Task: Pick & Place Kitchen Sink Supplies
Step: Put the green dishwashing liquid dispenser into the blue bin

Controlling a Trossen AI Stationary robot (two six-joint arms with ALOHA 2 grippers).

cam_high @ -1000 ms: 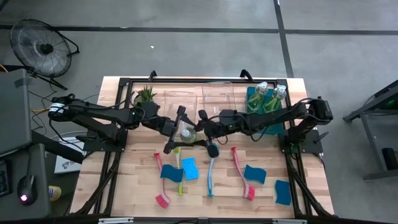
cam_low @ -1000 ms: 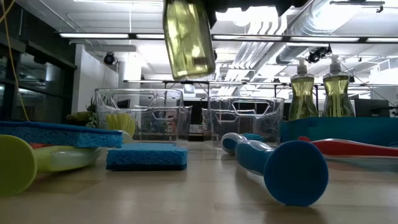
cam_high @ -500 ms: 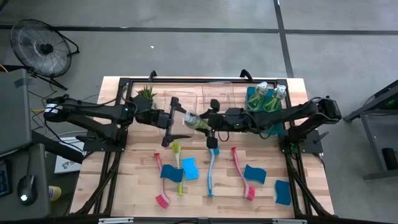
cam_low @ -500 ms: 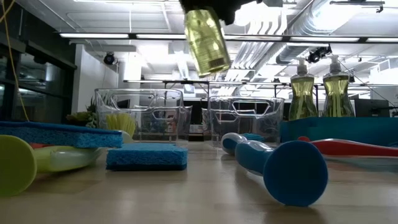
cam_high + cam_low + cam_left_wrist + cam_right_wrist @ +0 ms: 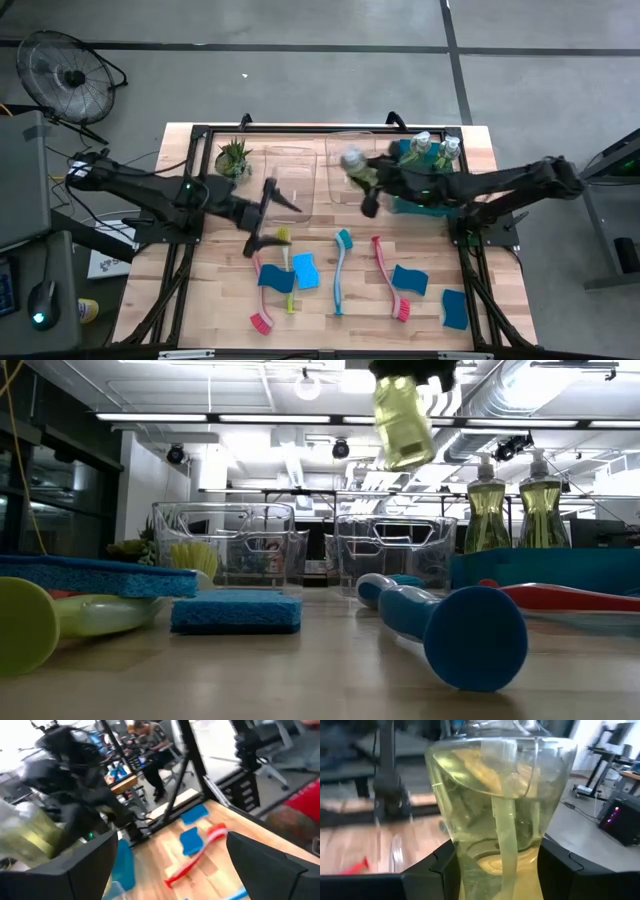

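Right claw [image 5: 366, 180] pinches a soap bottle [image 5: 356, 166], held aloft clear of the counter [image 5: 430, 315], at twelve o'clock from the teal brush [image 5: 341, 268] and at nine o'clock from the teal bin [image 5: 404, 150]. Left claw [image 5: 270, 215] stands spread, empty, above the counter at ten o'clock from the blue sponges [image 5: 293, 274].

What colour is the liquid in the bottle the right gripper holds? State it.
Yellowish-green, in the clear soap bottle held by the right gripper; clearest in the right wrist view.
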